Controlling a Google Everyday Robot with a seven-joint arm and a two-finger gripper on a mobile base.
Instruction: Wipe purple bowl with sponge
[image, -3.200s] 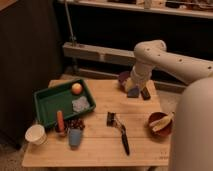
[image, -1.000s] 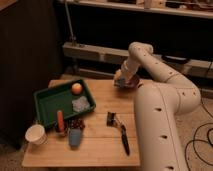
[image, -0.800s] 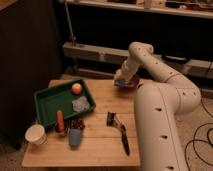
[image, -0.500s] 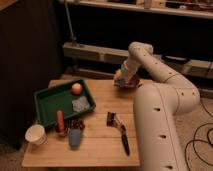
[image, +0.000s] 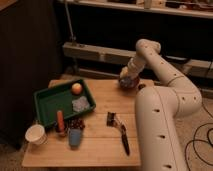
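The purple bowl (image: 131, 84) sits at the far right edge of the wooden table (image: 100, 145), partly covered by my arm. My gripper (image: 125, 77) reaches down into the bowl from the right. A small bluish patch at its tip is the sponge (image: 128, 79), pressed against the inside of the bowl. The wrist hides most of the sponge and the bowl's far rim.
A green tray (image: 49, 102) at the left holds an orange (image: 76, 88) and a pale crumpled item (image: 80, 104). A white cup (image: 36, 134), a blue cup (image: 75, 136) and a black-handled brush (image: 122, 136) stand at the front. My big arm (image: 155, 125) covers the table's right side.
Since 3.2 s ago the arm has swung nearer the camera and now hides the dark red bowl. Over the last second the gripper has stayed at the purple bowl but has shifted there.
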